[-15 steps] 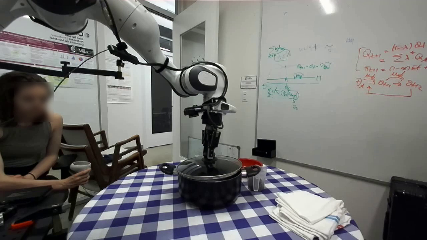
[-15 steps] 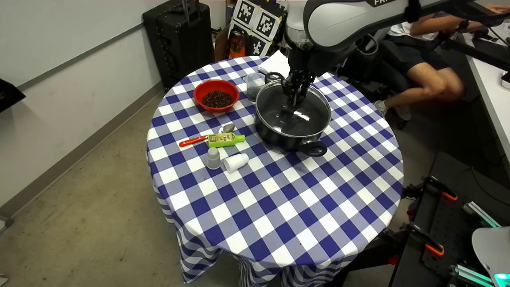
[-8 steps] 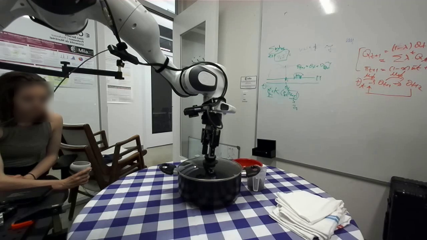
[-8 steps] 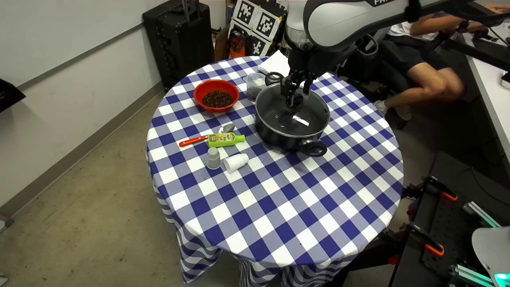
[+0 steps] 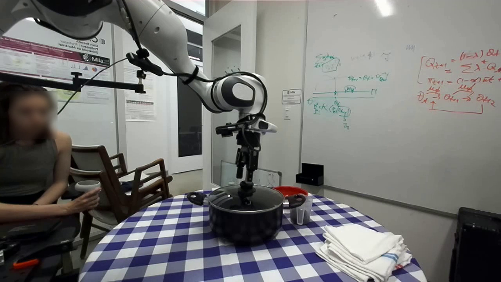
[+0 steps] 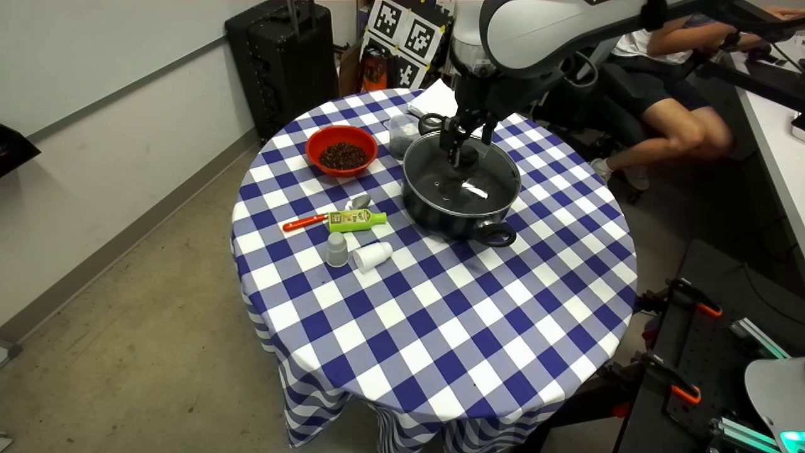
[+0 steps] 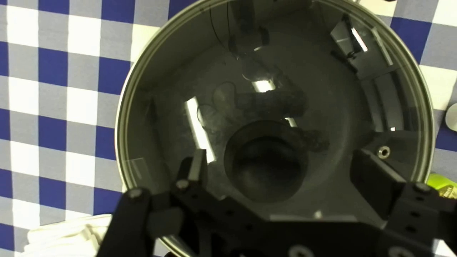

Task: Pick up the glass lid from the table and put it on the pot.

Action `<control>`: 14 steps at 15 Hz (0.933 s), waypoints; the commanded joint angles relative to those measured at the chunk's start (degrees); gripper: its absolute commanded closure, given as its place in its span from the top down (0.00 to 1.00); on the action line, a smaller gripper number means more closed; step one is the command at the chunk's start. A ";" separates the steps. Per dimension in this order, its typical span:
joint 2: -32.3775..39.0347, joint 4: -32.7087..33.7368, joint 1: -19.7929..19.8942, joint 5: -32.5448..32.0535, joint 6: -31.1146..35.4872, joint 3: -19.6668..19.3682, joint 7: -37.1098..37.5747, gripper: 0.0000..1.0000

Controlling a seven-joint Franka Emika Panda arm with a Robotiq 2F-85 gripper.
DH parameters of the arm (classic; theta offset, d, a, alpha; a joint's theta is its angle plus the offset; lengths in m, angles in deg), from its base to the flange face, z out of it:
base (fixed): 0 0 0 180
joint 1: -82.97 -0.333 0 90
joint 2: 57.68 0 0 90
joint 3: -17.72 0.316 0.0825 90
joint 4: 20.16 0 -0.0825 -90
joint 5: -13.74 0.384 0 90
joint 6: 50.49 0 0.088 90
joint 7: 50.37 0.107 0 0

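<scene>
While your claw (image 7: 281, 167) gapes wide and empty, treat the glass lid (image 7: 325, 96) on the pot (image 5: 245, 227) as stiff, likely slick, fragile: grip only its knob (image 7: 267, 167).

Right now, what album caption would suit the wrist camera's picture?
Open gripper above the dark knob of a glass lid, checkered table below.

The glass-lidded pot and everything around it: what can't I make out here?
Inside of the black pot, wrist view: veiled by reflections on the glass lid.
Green bottle's label: too small in an exterior view; in the wrist view, cut by the right edge.
Seated person's face: blurred in an exterior view.
</scene>
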 commanded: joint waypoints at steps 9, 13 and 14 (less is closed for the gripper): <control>-10.05 -7.30 2.66 2.41 -0.18 -0.10 -1.67 1.00; -10.68 -8.43 2.61 2.48 -0.19 0.08 -1.68 1.00; -10.68 -8.55 2.61 2.48 -0.19 0.08 -1.68 1.00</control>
